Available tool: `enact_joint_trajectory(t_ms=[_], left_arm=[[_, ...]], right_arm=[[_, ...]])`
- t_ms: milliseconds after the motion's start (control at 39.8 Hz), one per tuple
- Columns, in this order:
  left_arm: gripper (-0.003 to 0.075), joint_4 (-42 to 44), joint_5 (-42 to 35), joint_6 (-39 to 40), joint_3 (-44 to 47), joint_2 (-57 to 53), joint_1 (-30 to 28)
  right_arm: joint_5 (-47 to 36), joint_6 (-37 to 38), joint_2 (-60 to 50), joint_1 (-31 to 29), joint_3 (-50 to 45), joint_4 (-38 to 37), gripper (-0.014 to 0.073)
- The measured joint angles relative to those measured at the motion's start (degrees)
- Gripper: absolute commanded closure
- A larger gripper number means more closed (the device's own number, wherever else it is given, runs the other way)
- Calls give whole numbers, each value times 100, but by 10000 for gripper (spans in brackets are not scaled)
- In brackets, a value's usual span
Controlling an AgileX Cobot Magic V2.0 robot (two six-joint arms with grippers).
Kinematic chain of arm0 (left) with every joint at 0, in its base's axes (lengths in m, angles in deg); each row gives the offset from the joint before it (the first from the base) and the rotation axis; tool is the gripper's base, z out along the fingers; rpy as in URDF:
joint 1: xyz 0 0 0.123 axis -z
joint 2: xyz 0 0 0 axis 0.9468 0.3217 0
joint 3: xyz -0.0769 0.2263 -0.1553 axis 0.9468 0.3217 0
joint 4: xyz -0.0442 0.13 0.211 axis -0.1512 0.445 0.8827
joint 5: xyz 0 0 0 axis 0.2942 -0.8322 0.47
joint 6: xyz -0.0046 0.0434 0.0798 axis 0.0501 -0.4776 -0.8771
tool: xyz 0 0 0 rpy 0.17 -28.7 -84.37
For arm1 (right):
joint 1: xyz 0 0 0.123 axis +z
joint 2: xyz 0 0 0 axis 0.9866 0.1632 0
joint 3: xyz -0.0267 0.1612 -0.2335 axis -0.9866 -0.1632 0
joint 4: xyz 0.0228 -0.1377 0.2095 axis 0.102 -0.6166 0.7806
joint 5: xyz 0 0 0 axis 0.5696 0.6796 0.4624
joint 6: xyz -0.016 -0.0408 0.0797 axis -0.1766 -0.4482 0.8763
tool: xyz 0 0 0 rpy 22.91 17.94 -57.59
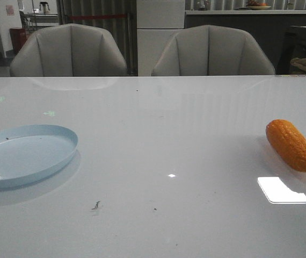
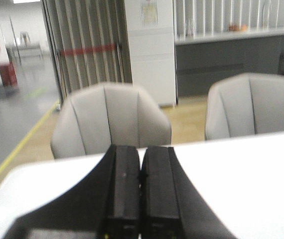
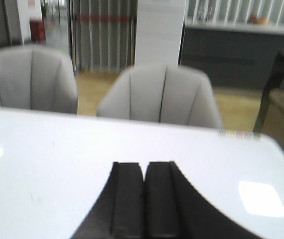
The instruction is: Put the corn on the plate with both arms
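Front view only: corn [image 1: 291, 145] and plate [image 1: 27, 155] well apart on table [image 1: 158, 161]; wrist views: left end effector [image 2: 141, 172] and right end effector [image 3: 143, 181] pressed together, empty.

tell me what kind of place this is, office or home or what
Probably an office or lab break area, not a home. A long white table faces two matching grey chairs, with a counter along the back wall and a roped-off curtain beside an open corridor.

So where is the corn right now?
In the front view the corn lies on the white table at the far right, well apart from the plate on the left.
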Motion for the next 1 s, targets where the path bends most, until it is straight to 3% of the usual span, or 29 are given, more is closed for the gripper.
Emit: enact_joint_trajectory(t_ms=[100, 201, 301, 427, 527, 703, 1004], left_arm=[[630, 0, 161, 0, 0, 401, 0], [605, 0, 208, 0, 0, 495, 0], [507, -11, 263, 0, 0, 495, 0], [321, -108, 710, 0, 0, 552, 0], [236, -209, 1004, 0, 0, 691, 0], [241, -721, 1241, 0, -111, 894, 0], [241, -609, 4005, 0, -2529, 1648, 0]], right_arm=[[0, 0, 491, 0, 0, 0, 540], [-4, 0, 697, 0, 0, 0, 458], [7, 0, 779, 0, 0, 0, 310], [199, 0, 788, 0, 0, 0, 148], [386, 0, 788, 0, 0, 0, 135], [603, 0, 788, 0, 0, 0, 134], [641, 0, 788, 0, 0, 0, 134]])
